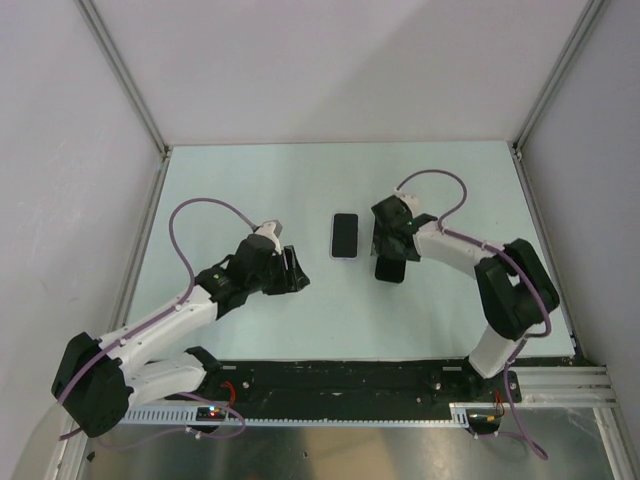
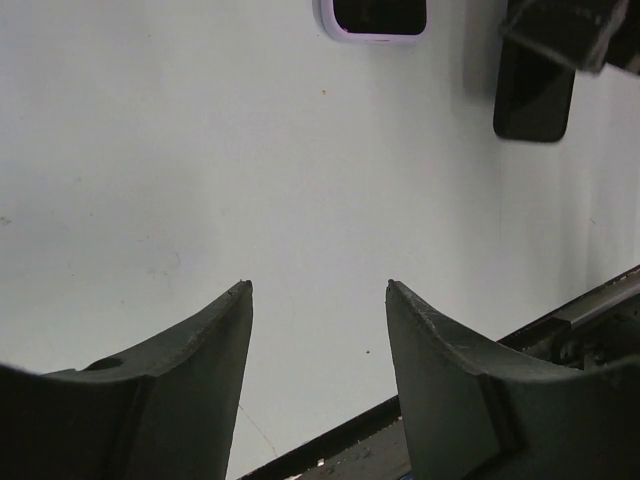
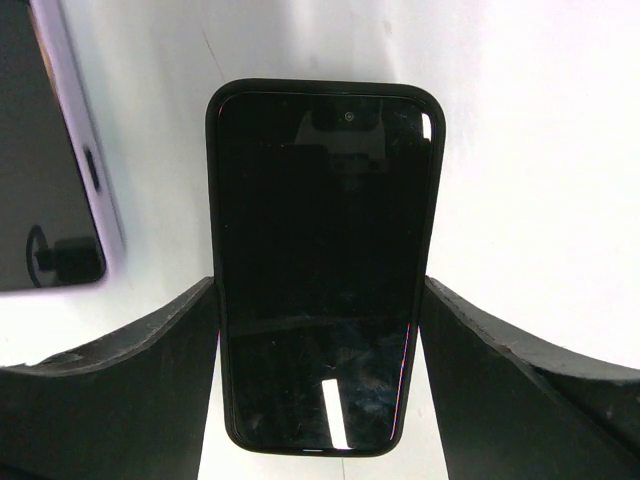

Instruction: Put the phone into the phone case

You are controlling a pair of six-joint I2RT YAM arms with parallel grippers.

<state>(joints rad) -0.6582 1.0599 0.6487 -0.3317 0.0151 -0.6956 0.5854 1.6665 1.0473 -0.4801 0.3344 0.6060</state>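
The left gripper (image 1: 296, 270) hovers above the table (image 1: 250, 180), fingers partly open. Right of it, the lavender-rimmed phone case (image 1: 345, 236) lies flat at mid-table. Just beyond, the right gripper (image 1: 392, 252) pinches the black phone (image 1: 390, 270) by its long edges.

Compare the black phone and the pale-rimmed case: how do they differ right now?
Edge: the black phone is dark all round; the pale-rimmed case has a lilac border.
Hold: the black phone sits between the fingers of the right claw; the pale-rimmed case lies free on the table, with no claw on it.
Both are rounded rectangles with dark glossy faces, lying roughly parallel.
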